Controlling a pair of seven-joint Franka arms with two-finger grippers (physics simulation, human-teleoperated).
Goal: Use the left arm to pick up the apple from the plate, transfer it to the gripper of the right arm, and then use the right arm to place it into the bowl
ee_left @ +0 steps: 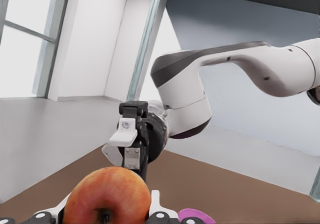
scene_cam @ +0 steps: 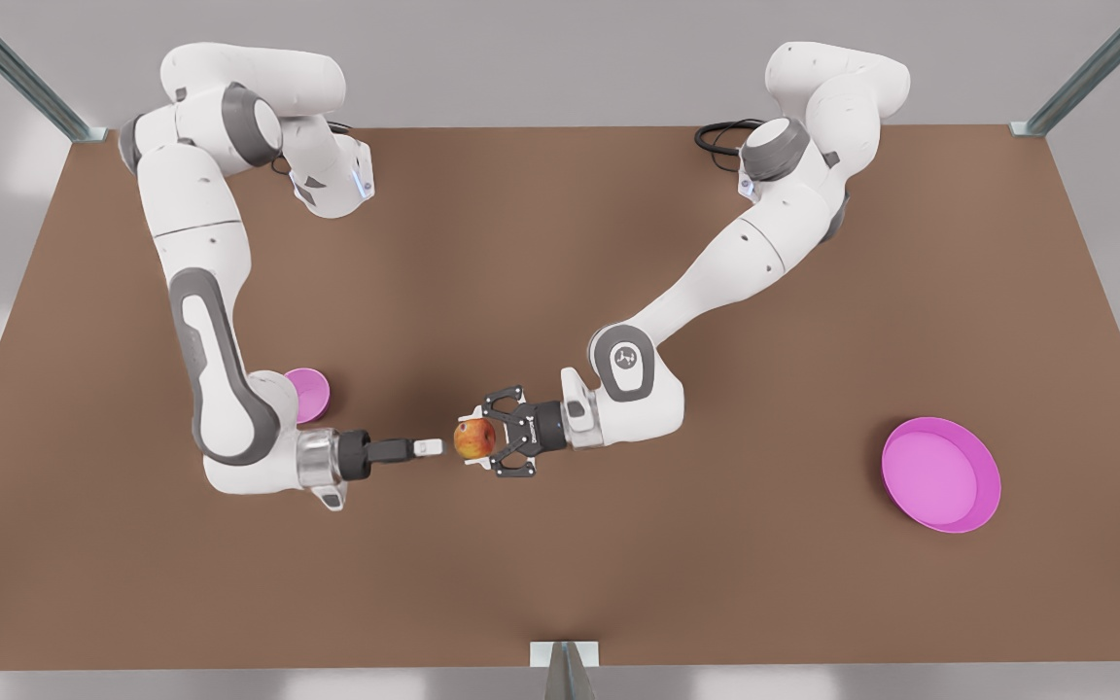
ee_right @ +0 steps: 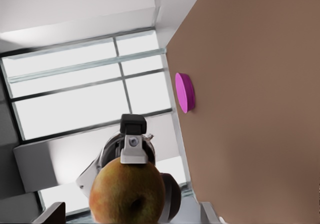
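Apple (ee_left: 106,196) hangs over the middle of our table (scene_cam: 560,243), clamped in our left gripper (scene_cam: 479,440) and offered for handover to our right gripper (scene_cam: 429,447), fingers spread, just short of it.

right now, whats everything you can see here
apple: one, red-orange, held above the table's middle
plate: one, magenta-pink, on the table at the front view's right
bowl: one, magenta-pink, partly behind the arm on the front view's left
table: one, brown
frame posts: grey metal, at the table's corners
cable: one, black, at the far edge
left gripper: one, black, closed on the apple, arm on the front view's right
right gripper: one, white-tipped, open, facing the apple with a small gap
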